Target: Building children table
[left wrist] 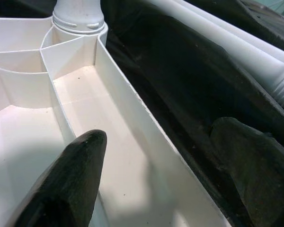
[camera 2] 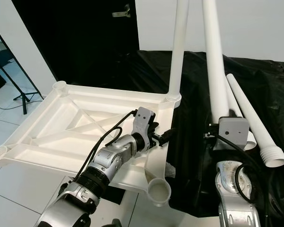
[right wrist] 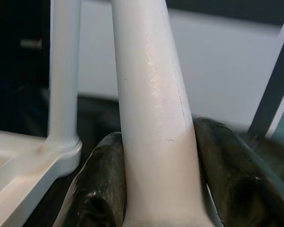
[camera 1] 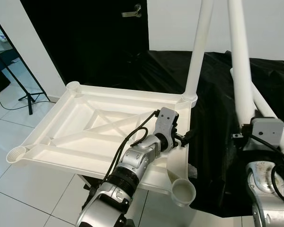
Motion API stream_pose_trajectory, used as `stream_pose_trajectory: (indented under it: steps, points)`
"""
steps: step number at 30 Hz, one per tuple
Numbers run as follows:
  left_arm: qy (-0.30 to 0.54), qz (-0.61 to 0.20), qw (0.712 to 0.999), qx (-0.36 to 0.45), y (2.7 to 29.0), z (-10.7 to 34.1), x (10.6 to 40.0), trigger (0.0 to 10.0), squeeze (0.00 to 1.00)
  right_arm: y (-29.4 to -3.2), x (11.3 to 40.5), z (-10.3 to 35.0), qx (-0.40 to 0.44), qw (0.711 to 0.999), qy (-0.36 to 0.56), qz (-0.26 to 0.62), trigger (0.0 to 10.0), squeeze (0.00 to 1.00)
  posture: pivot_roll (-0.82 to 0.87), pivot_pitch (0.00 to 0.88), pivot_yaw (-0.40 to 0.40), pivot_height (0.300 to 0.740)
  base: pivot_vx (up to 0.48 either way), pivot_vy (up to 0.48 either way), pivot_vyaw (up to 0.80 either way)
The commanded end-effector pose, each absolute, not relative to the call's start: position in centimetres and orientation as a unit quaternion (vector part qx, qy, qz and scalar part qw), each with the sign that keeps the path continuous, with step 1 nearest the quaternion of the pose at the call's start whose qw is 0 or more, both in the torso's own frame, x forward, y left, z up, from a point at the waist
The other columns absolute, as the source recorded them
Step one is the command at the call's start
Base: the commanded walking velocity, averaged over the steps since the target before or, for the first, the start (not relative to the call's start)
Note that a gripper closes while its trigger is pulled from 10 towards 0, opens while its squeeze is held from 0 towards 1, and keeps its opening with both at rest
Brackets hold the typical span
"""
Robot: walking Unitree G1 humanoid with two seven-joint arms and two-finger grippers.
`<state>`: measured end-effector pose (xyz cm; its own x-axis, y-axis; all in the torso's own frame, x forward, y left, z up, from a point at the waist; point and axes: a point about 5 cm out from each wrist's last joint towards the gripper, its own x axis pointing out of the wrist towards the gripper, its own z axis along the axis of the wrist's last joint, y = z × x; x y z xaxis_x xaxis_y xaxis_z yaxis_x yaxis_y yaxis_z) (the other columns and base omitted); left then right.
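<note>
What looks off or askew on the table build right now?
The tabletop lies upside down and tilted, its near corner overhanging past the black cloth. One leg is socketed. The right gripper holds a second leg; the left gripper straddles the tabletop's edge wall. No damage visible.

Studio room, black door [camera 1: 99, 42], light stand [camera 1: 19, 78]
</note>
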<state>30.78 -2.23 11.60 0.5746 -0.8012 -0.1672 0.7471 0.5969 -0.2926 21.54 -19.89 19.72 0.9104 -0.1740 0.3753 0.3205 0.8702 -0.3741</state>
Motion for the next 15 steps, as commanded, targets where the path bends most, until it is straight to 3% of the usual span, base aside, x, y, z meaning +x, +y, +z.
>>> stream_pose_trajectory:
  steps: [1,10,11,12,15]
  points:
    - [0.192,-0.449,0.868,-0.088,-2.6,9.4,29.8,10.0,0.0,-19.2,21.1,21.4,-0.24,0.935,-0.222,-0.136,10.0,0.0,0.07,0.0,0.06,0.74,0.0,0.0,0.0]
    - [0.186,-0.447,0.871,-0.083,-2.4,9.3,30.0,10.0,0.0,-19.1,21.0,22.1,-0.265,0.921,-0.247,-0.144,10.0,0.0,0.07,0.0,0.061,0.74,0.0,0.0,0.0]
    - [0.186,-0.445,0.872,-0.084,-2.5,9.3,30.0,10.0,0.0,-17.9,21.9,20.8,-0.264,0.938,-0.211,-0.075,10.0,0.0,0.07,0.0,0.054,0.74,0.0,0.0,0.0]
    - [0.186,-0.445,0.872,-0.084,-2.5,9.3,30.0,10.0,0.0,-17.9,21.9,20.8,-0.264,0.938,-0.211,-0.075,10.0,0.0,0.07,0.0,0.054,0.74,0.0,0.0,0.0]
    - [0.189,-0.434,0.877,-0.086,-2.7,9.2,30.1,10.0,0.0,-15.6,23.0,17.1,-0.231,0.964,-0.116,0.057,10.0,0.0,0.08,0.0,0.043,0.74,0.0,0.0,0.0]
